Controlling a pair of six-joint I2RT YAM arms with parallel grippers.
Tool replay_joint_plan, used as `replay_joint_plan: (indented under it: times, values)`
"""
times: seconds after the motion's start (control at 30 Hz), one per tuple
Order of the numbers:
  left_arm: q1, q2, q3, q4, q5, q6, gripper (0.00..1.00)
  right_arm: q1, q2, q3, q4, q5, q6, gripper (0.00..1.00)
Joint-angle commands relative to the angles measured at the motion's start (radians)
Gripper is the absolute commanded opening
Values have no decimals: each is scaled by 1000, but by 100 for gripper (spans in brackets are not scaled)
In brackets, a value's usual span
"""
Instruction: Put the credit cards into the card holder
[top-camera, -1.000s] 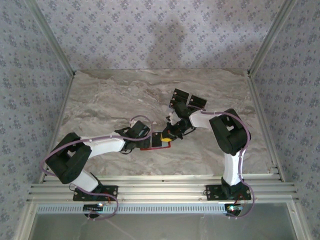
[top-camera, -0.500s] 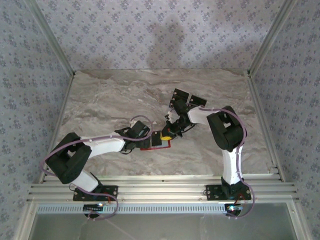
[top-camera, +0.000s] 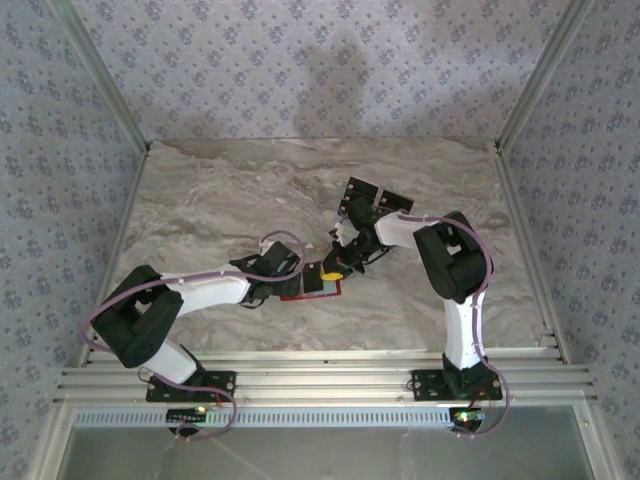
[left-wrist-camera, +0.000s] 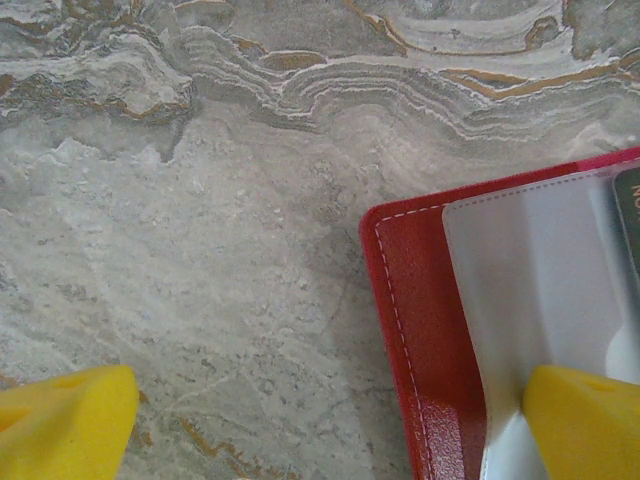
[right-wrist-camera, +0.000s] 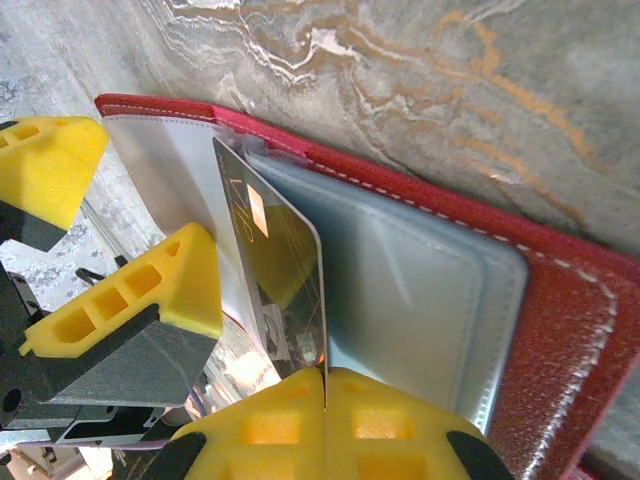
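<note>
The red card holder (top-camera: 318, 291) lies open at mid-table, its pale pockets (right-wrist-camera: 420, 300) facing up. My right gripper (right-wrist-camera: 325, 385) is shut on one dark credit card (right-wrist-camera: 275, 250), held face up with its far end at the mouth of a pocket. My left gripper (left-wrist-camera: 325, 425) is open, straddling the holder's (left-wrist-camera: 420, 300) left edge. One yellow fingertip (left-wrist-camera: 585, 420) rests on the clear flap (left-wrist-camera: 530, 270) and the other (left-wrist-camera: 60, 420) is over bare table. More credit cards (top-camera: 378, 198) lie at the back. Both grippers meet over the holder, left (top-camera: 296, 283) and right (top-camera: 332, 272).
The marble tabletop (top-camera: 220, 200) is bordered by aluminium rails and patterned walls. The loose cards lie just behind the right arm's forearm (top-camera: 395, 235). Open table stretches to the left and to the far right of the holder.
A second ago the right arm shifted slightly, drawing its gripper and card a little left over the holder; since then it has held still. The left arm has not moved.
</note>
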Motion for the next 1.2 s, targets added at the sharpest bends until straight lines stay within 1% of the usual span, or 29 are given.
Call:
replay_joint_plan:
  times: [0.0, 0.07, 0.1, 0.13, 0.5, 0.63, 1.17]
  values:
    - [0, 19, -32, -54, -19, 5, 100, 10, 18, 22, -31, -16, -6, 0]
    - [0, 19, -31, -53, -18, 6, 100, 10, 17, 21, -27, -14, -4, 0]
    - [0, 20, -32, -53, -18, 6, 99, 13, 17, 20, -26, -14, -2, 6]
    - [1, 19, -32, -53, -18, 5, 99, 12, 16, 20, -21, -14, 1, 9]
    - [1, 20, -36, -48, -18, 4, 100, 17, 16, 20, -5, -14, 15, 15]
    - [0, 19, -37, -48, -19, 3, 99, 20, 16, 21, -1, -15, 18, 20]
    - [1, 20, -36, -47, -18, 2, 99, 29, 29, 24, 18, -12, 31, 21]
